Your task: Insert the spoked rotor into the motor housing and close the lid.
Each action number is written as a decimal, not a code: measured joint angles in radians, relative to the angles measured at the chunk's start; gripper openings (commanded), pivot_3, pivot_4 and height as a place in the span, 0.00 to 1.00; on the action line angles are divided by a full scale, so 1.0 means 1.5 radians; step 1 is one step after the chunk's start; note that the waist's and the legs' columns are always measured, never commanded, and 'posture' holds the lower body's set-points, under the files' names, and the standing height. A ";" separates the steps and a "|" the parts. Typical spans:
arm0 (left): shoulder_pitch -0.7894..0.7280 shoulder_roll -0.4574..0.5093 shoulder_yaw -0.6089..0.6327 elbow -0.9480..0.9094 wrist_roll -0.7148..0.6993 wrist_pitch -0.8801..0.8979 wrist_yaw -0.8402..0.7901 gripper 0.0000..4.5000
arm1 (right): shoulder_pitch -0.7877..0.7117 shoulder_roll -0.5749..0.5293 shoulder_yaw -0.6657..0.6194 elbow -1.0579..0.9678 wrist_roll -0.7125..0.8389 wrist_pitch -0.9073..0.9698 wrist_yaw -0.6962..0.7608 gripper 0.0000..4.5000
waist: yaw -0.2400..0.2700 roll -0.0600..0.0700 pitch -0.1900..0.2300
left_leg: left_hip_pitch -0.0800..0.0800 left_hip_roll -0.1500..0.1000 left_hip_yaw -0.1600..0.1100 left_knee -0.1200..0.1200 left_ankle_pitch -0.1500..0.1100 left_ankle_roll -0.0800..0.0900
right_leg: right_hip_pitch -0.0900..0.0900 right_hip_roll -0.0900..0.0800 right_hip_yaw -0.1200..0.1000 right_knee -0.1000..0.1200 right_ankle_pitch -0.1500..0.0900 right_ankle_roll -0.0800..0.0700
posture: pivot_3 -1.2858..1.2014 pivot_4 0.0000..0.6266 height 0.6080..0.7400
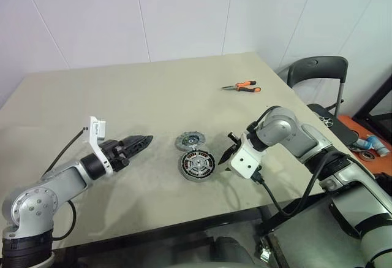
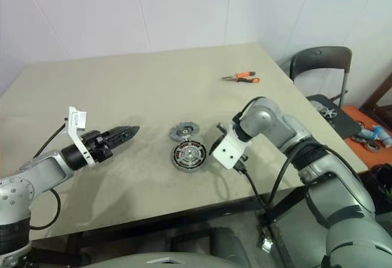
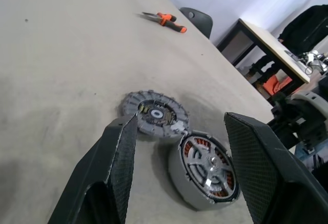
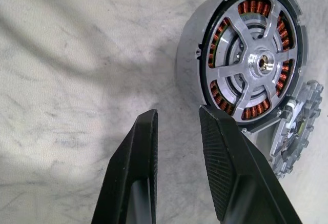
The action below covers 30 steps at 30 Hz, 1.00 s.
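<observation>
With the spoked rotor (image 4: 253, 60) already seated in the motor housing (image 1: 197, 164), what's left looks like the lid (image 1: 189, 139), lying touching the housing's far side on the bench (image 1: 153, 96); best taken by its rim and set down flat. Head view: left pincer (image 1: 145, 140) points level toward the parts, right pincer (image 1: 226, 154) tips down just beside the housing. Left wrist: fingers (image 3: 115, 157) wide, empty. Right wrist: fingers (image 4: 141, 152) narrow, empty, above bare bench.

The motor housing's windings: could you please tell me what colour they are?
Copper-orange, ringing the inside of the motor housing; the right wrist view shows them best.
</observation>
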 measured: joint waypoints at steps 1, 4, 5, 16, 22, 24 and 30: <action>0.002 0.000 0.000 0.000 0.005 -0.005 -0.003 0.64 | 0.000 0.003 0.002 0.004 -0.004 -0.004 -0.002 0.30 | 0.000 0.000 0.000 | 0.000 0.000 0.000 0.000 0.000 0.000 | 0.000 0.000 0.000 0.000 0.000 -0.001 | 0.52 0.00 1.00; 0.007 -0.003 -0.002 0.003 0.017 -0.015 -0.014 0.64 | 0.000 0.021 0.008 0.011 -0.017 -0.014 -0.013 0.30 | -0.001 0.000 0.000 | 0.000 0.000 0.000 0.000 0.000 0.000 | 0.000 0.001 0.000 0.000 0.000 -0.001 | 0.52 0.00 1.00; 0.009 -0.005 -0.003 0.006 0.022 -0.020 -0.018 0.64 | 0.000 0.026 0.010 0.011 -0.022 -0.016 -0.016 0.30 | -0.001 0.000 0.000 | 0.000 0.000 0.000 0.000 0.000 0.000 | 0.000 0.001 0.000 0.000 0.000 -0.001 | 0.52 0.00 1.00; 0.022 -0.021 -0.008 0.015 0.057 -0.028 -0.044 0.64 | -0.021 0.055 0.016 0.058 -0.054 -0.055 -0.035 0.30 | -0.001 0.000 0.000 | 0.000 0.000 0.000 0.000 0.000 0.000 | 0.000 0.000 0.000 0.000 0.000 0.000 | 0.52 0.00 1.00; 0.024 -0.030 -0.018 0.015 0.064 -0.034 -0.045 0.64 | -0.058 0.084 0.030 0.145 -0.097 -0.099 -0.072 0.30 | -0.003 0.000 0.000 | 0.001 0.000 0.000 0.000 0.000 0.000 | 0.001 0.000 0.000 0.000 0.001 0.000 | 0.52 0.00 1.00; 0.025 -0.031 -0.018 0.015 0.064 -0.034 -0.044 0.64 | -0.067 0.091 0.032 0.167 -0.112 -0.116 -0.089 0.30 | -0.003 0.000 0.000 | 0.002 0.000 0.000 0.000 0.000 0.000 | 0.001 0.000 0.000 0.000 0.001 0.000 | 0.52 0.00 1.00; 0.027 -0.036 -0.022 0.015 0.064 -0.037 -0.044 0.64 | -0.072 0.093 0.039 0.176 -0.115 -0.137 -0.091 0.17 | -0.004 0.000 0.000 | 0.008 0.000 0.000 -0.001 0.000 0.000 | 0.008 0.001 0.000 0.000 0.000 -0.002 | 0.52 0.00 1.00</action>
